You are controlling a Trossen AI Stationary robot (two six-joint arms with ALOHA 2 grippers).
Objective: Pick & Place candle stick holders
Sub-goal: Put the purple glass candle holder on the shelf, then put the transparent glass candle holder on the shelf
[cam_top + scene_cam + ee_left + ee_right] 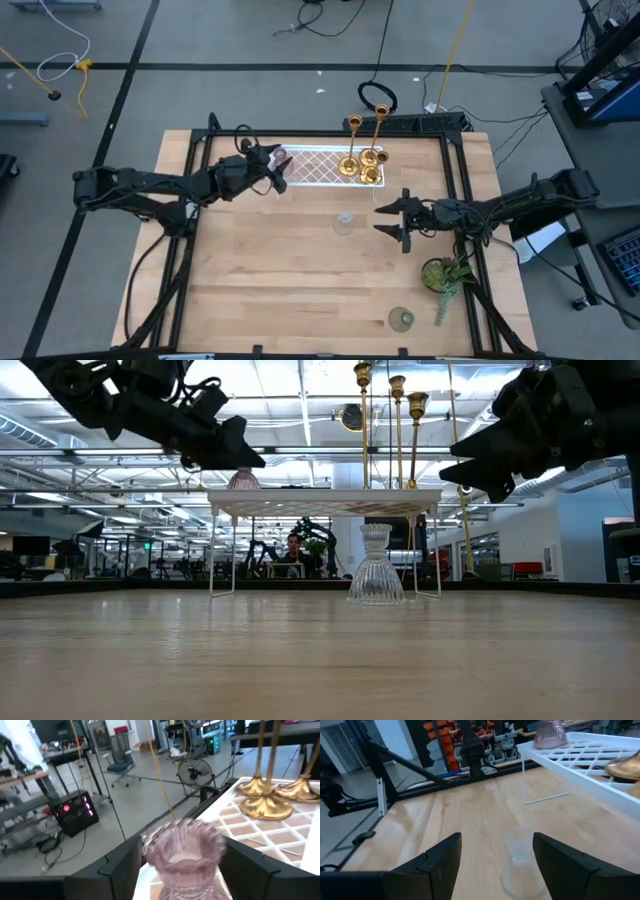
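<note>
A pink glass cup (182, 852) stands upright on its base at the left end of the raised white lattice tray (318, 166). My left gripper (278, 170) is open, level, with a finger on either side of the cup's rim and a narrow gap at each. Three gold candlesticks (362, 164) stand on their round bases at the tray's right end. A clear glass cup (344, 222) stands on the table in front of the tray. My right gripper (388, 218) is open, level, just right of it, apart. A green cup (402, 320) stands near the front edge.
A green leafy plant (446, 275) lies on the table's right side, below my right arm. The tray stands on thin wire legs (212, 550), with the clear cup (375, 568) in front of it. Bare wood (260, 280) spreads across the near left.
</note>
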